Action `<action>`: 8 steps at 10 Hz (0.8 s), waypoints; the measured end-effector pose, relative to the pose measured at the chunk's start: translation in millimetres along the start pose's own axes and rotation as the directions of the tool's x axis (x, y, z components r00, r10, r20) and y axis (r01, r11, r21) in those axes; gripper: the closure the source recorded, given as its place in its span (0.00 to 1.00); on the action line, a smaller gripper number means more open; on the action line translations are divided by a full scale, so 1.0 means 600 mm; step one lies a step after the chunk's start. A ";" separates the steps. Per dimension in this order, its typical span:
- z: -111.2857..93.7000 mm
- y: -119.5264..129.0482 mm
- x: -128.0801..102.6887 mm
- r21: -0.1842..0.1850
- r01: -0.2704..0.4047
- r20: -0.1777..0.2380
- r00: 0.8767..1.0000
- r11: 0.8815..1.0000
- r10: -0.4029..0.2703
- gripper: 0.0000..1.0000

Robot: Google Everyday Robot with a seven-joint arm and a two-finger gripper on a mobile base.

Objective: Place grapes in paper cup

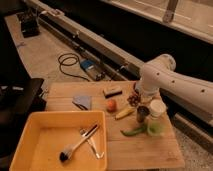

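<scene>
1. A pale wooden tabletop (pixel 65 92) fills the foreground under dim, warm light.
2. Behind the tabletop lies a speckled grey floor (pixel 42 47) with a coiled black cable (pixel 67 62).
3. Beyond the tabletop, a long metal rail (pixel 100 47) runs diagonally.
4. Left of the tabletop sits dark furniture (pixel 20 100).
5. The tool (pixel 135 94) hangs over the tabletop's back right part.
</scene>
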State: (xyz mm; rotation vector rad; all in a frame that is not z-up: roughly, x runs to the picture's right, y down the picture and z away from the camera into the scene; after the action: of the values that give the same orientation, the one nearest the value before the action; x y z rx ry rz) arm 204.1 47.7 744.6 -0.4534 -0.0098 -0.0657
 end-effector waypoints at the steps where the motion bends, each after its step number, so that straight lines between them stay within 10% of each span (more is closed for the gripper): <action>1: 0.000 -0.001 -0.004 0.000 0.002 0.003 1.000 1.000 -0.002 1.00; 8: -0.001 -0.005 0.068 0.004 -0.109 -0.095 0.989 0.994 0.109 1.00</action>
State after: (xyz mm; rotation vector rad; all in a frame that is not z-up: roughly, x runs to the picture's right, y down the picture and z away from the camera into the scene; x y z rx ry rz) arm 244.8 42.2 746.3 -0.4508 0.1087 0.0204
